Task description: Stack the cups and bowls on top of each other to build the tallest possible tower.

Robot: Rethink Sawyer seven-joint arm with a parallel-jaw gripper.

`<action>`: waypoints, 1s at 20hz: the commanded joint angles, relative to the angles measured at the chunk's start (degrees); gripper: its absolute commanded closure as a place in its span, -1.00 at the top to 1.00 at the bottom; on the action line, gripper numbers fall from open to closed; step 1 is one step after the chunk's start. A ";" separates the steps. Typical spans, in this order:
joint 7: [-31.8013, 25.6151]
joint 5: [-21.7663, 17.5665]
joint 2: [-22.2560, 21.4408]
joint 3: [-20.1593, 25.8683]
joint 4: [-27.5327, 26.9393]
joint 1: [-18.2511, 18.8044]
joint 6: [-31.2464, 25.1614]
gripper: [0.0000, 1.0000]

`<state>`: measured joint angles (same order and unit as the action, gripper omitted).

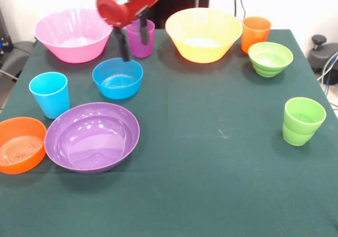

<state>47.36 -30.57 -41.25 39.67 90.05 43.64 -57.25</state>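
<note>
Nearest the camera sits the purple bowl (92, 136), wide, shallow and upright, with the orange bowl (20, 144) just beside it at the table's edge.

Inventory, largest first. Bowls, six counted: pink bowl (71, 35) and yellow bowl (204, 34) at the far side, both large; the purple bowl; then the small blue bowl (118, 78), green bowl (270, 58) and orange bowl. Cups, four counted: blue cup (50, 94) near the purple bowl, green cup (303, 121) alone and well apart, orange cup (255, 34) between yellow and green bowls, purple cup (140, 38) between the two large bowls. All stand upright and singly on the green table (211, 184); no stacking is visible.

Gripper (134, 41): hangs above the far side, fingers spread apart, holding nothing. One finger (124, 47) shows over the blue bowl's far rim, the other in front of the purple cup. Whether either touches cannot be told.

Handling, as judged: all items look like thin, light, glossy plastic, stiff but slippery. Bowls are best pinched across the rim wall; the large ones may tip when lifted by one edge. Cups suit a grip across the upper wall, or over the rim. The green cup's stepped base may seat unevenly.
</note>
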 commanded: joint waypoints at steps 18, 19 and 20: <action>7.56 -3.06 -0.73 -3.74 16.95 -9.69 14.27 1.00; 6.58 -4.18 0.33 -4.27 16.70 -9.89 14.60 1.00; 5.68 -5.98 1.20 -5.23 16.33 -10.31 14.74 1.00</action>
<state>47.42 -29.14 -46.08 39.41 103.43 34.98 -46.60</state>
